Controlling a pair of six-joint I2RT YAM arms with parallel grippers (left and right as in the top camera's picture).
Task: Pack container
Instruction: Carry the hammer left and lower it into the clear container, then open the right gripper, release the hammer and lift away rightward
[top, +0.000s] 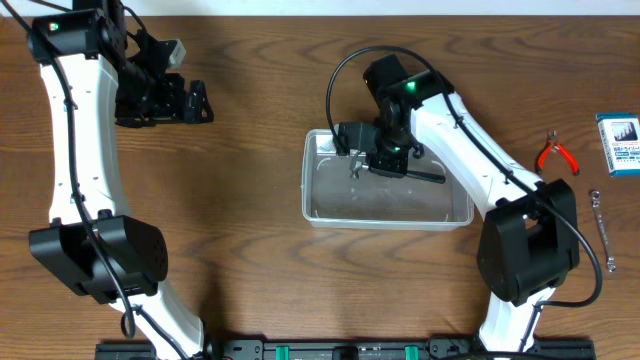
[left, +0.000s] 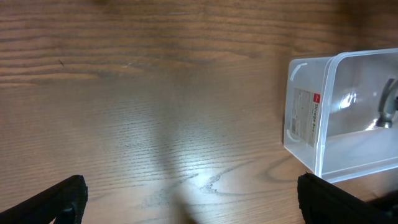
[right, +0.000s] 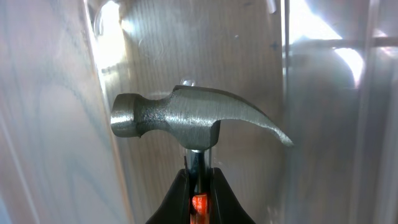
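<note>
Firmly my right hand (right: 199, 186) grips a hammer (right: 186, 118), head down in the clear container (top: 312, 205) on the bench (top: 250, 270), its white label (left: 305, 115) unreadable; my left hand (left: 191, 194) stands open.

Looks down on a brown wood-grain table (top: 250, 150) filling nearly the whole overhead view. Ends at the far edge in 1 pale strip (top: 400, 6), wall or floor unclear. Carries a soft white glare (left: 199, 180) in the left wrist view.
</note>
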